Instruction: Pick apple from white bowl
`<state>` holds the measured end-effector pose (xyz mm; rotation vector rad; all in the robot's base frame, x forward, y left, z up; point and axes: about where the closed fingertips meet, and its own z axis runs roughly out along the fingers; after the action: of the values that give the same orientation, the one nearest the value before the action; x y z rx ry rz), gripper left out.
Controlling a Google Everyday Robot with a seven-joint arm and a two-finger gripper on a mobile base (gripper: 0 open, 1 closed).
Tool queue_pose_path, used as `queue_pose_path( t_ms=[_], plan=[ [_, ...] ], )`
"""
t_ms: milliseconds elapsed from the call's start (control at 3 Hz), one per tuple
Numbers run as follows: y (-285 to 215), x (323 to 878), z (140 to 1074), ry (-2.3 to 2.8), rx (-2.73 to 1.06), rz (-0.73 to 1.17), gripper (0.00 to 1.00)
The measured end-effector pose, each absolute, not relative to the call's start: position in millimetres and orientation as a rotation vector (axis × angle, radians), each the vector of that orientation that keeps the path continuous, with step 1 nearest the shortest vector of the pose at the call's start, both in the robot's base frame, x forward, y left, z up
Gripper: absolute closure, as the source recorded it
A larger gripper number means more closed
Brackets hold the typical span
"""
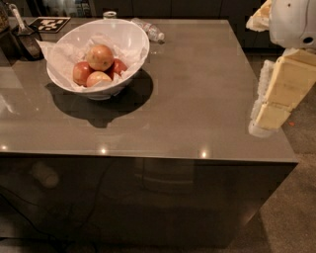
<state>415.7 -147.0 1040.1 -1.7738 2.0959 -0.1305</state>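
Note:
The apple [100, 57], the biggest one, yellow-orange with a red blush, lies on top of the pile in the white bowl [134, 35]. The bowl is lined with crumpled white paper and stands at the table's far left. Two darker red apples [81, 72] and a smaller pale apple [98, 78] lie beside and below it. My gripper [269, 111], cream-coloured, hangs at the right edge of the view, over the table's right edge, far from the bowl and holding nothing that I can see.
A clear plastic bottle [149, 30] lies behind the bowl. A black-and-white marker card [48, 23] and a dark scoop-like object [23, 37] sit at the far left corner. A small glass [109, 15] stands at the back. The grey table [197, 99] drops off at front and right.

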Motion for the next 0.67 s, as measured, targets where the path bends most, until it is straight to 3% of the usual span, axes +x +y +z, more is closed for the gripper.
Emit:
queue_pose_path(
  t_ms=[333,667],
  plan=[
    [-147,416,1040,2.096,-1.774,-0.131,0.00],
    [-105,454,1052,2.077,-1.812,-0.116,0.00]
  ],
)
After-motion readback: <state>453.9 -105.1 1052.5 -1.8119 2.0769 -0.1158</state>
